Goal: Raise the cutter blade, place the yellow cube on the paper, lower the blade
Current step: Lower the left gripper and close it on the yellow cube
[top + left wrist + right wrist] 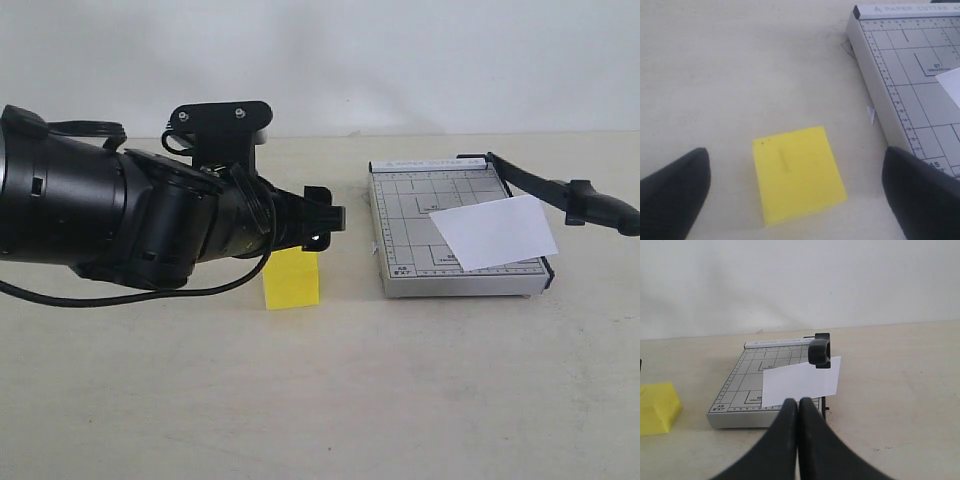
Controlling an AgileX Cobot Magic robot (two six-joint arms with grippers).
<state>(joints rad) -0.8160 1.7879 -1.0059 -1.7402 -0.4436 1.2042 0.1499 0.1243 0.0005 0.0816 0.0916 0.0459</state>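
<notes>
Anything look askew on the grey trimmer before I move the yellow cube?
Yes: the small white paper sheet lies rotated against the lines of the grey gridded trimmer board, its corner overhanging the edge below the raised black cutter blade. Nothing else stands out.

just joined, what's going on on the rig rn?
The left gripper is open, with its fingers still above the yellow cube. The cube sits on the table beside the grey trimmer and is not yet grasped. The cutter blade is raised, and the paper lies on the trimmer board. The right gripper is shut, empty and set back from the trimmer.
</notes>
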